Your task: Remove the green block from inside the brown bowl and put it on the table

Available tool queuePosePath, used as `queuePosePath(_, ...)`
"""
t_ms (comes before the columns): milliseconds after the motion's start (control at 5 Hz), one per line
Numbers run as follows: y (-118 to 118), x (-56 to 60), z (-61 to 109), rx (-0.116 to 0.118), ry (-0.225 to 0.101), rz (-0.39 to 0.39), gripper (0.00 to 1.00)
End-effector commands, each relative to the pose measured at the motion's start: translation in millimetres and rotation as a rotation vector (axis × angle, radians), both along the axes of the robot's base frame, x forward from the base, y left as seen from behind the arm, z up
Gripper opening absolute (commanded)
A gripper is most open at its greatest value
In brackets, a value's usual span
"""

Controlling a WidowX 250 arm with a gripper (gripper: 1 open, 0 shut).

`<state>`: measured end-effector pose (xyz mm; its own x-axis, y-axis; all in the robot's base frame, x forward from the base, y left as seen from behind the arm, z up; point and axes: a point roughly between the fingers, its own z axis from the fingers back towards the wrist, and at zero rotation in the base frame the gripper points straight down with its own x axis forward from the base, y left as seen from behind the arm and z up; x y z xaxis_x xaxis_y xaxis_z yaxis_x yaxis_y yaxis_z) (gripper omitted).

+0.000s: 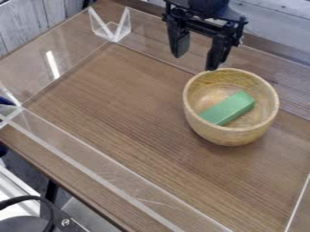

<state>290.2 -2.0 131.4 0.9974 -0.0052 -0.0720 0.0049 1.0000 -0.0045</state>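
Gripper [195, 53] fingers spread, empty, top cropped | green block [227, 109] inside brown bowl [230, 127]

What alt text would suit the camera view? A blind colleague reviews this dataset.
A green block lies inside a light wooden bowl on a dark wood-grain table edged by clear acrylic walls. A black gripper, open and pointing down, hangs just behind the bowl's far rim, holding nothing.

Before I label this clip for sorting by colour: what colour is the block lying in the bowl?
Bright green; the block shows clearly in the single camera view, inside the tan bowl.
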Motion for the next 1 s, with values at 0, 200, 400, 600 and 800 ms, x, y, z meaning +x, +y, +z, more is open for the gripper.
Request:
queuePosePath(0,-9.5,2.6,-6.9,-0.005,0.003,-0.044,1.0)
queuePosePath(200,-19.0,3.4,-19.5,-0.016,0.009,-0.106,1.0)
queuePosePath(400,-27.6,5.4,-30.9,-0.021,0.004,-0.166,1.0)
queuePosePath(600,-36.8,9.3,-42.0,-0.021,0.005,-0.205,1.0)
queuePosePath(800,-43.5,13.1,-51.2,-0.02,0.006,-0.223,1.0)
